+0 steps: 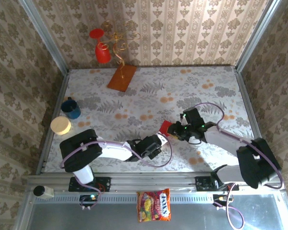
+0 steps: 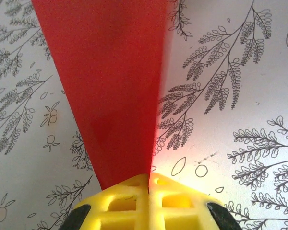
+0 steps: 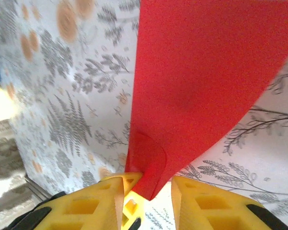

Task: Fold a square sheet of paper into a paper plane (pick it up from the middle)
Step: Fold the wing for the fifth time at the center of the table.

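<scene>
- I think we are in the middle of the folding. The paper [image 1: 166, 126] is no plane yet. Only my left arm holds it.
- My left fingers [image 2: 134, 203] are pressed together. They pinch one end of the paper [image 2: 105, 86]. From that pinch the red sheet runs straight away from the fingers and gets wider.
- In the view from the top, the left fingers [image 1: 159, 142] sit just beside the near end of the paper.
- My right fingers [image 3: 110, 199] have a gap between them. The gap is empty; the corner of the paper [image 3: 201, 72] beyond it is in my left fingers.
- From the top, the right fingers [image 1: 175, 130] are at the other side of the paper, but only the left pair holds it.
- The paper looks lifted off the counter [image 1: 134, 100], not lying flat.
- Next, I think I must bring one side over the other so the edges meet. Then I must press the fold down flat.
- I must go slow. Two pulls at once could rip it.
</scene>
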